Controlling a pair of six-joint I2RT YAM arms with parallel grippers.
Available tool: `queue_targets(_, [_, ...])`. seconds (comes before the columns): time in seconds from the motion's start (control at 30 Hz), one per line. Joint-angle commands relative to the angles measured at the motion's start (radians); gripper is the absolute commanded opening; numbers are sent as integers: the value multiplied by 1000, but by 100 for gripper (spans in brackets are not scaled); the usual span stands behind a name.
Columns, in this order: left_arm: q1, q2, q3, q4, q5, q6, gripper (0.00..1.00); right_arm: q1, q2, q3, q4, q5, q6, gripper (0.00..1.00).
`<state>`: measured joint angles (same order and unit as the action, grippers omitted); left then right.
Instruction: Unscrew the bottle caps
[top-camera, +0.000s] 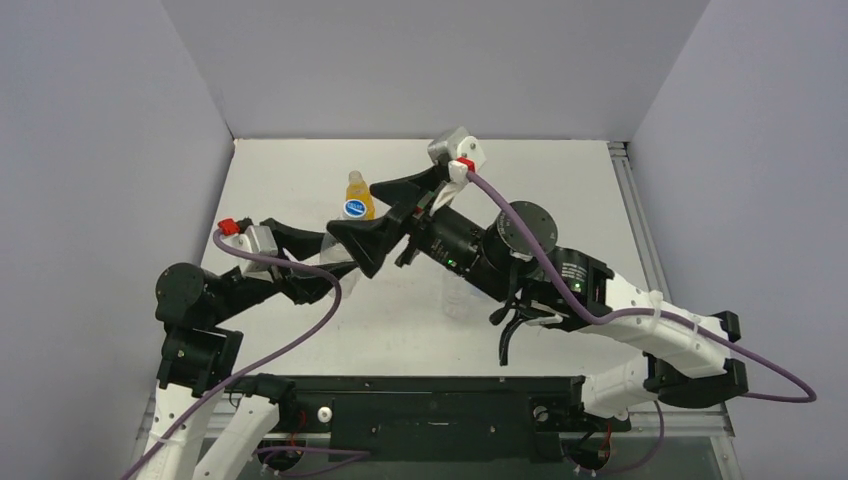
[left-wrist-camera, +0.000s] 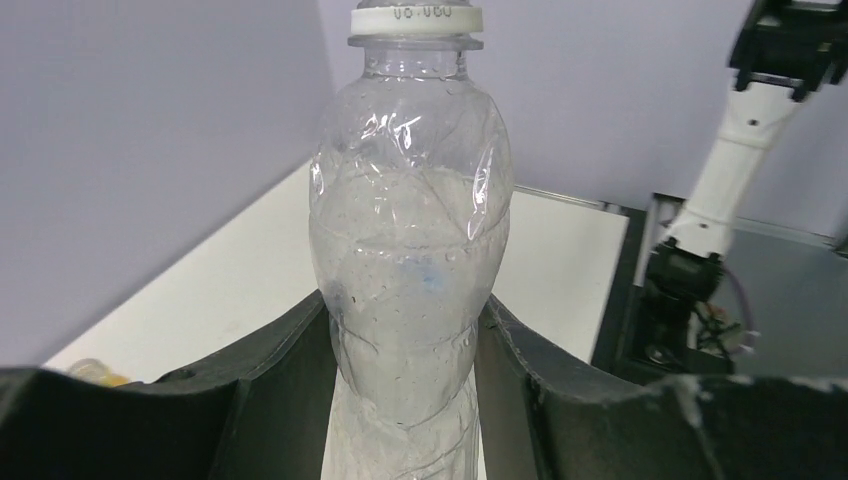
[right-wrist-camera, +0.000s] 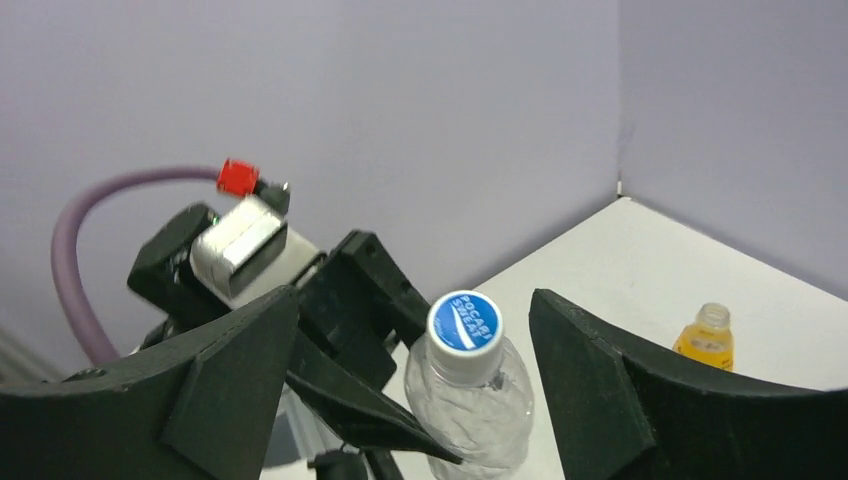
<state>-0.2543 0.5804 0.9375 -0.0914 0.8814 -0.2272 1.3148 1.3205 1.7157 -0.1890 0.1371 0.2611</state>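
Note:
My left gripper (left-wrist-camera: 405, 400) is shut on the waist of a clear bottle (left-wrist-camera: 410, 240) and holds it upright. In the top view this gripper (top-camera: 322, 262) is left of centre. The bottle's white cap with a blue top (right-wrist-camera: 465, 322) is on it; it also shows in the top view (top-camera: 354, 208) and the left wrist view (left-wrist-camera: 416, 20). My right gripper (right-wrist-camera: 415, 335) is open, its jaws wide on either side of the cap and not touching it. A yellow-orange bottle (right-wrist-camera: 706, 340) stands behind, its neck bare; it also shows in the top view (top-camera: 357, 187).
Another clear bottle (top-camera: 456, 296) is on the white table (top-camera: 560, 200), partly under my right arm. Grey walls close in the back and sides. A black base bar (top-camera: 430, 405) runs along the near edge.

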Motion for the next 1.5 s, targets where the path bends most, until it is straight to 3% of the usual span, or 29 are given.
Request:
queue_targets(0.0, [0, -23, -12, 0, -207, 194, 0, 65, 140, 205, -134, 418, -32, 80])
queue_targets(0.1, [0, -36, -34, 11, -242, 258, 0, 84, 218, 294, -182, 497, -40, 76])
queue_targets(0.43, [-1, -67, -48, -18, -238, 321, 0, 86, 258, 312, -125, 473, -45, 58])
queue_targets(0.57, [-2, -70, -58, -19, -238, 325, 0, 83, 262, 310, -118, 457, -36, 43])
queue_targets(0.77, [0, -69, -69, -20, -248, 326, 0, 66, 250, 276, -112, 432, -10, 10])
queue_targets(0.83, [0, -66, -68, -22, -248, 318, 0, 56, 240, 256, -107, 418, 6, 6])
queue_targets(1.07, [-2, -46, -45, -10, -218, 239, 0, 10, 181, 169, -79, 327, 34, 1])
queue_targets(1.27, [0, -22, 0, 56, -13, 18, 0, -55, 60, -11, 17, 50, -26, 0])
queue_targets(1.47, [-1, -14, 16, 185, 174, -217, 0, -107, -42, -65, 58, -268, -42, 0])
